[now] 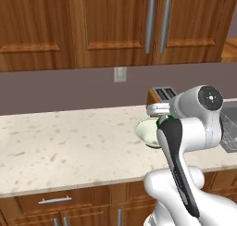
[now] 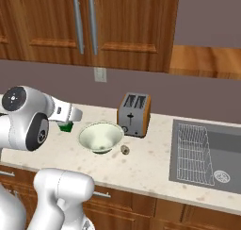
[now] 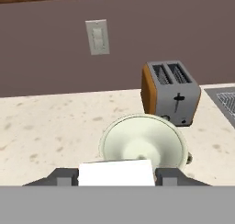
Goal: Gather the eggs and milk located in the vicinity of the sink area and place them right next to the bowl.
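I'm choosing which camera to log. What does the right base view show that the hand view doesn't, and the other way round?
Right base view adds: the cabinet handles, the sink's drain, and a green part of the milk carton. Hand view adds: the gripper closed on the carton's white top. Shared: bowl, toaster, wall switch, wire rack.

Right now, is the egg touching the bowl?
Apart. The right base view shows bare counter between the egg and the bowl; the egg lies just off its right side.
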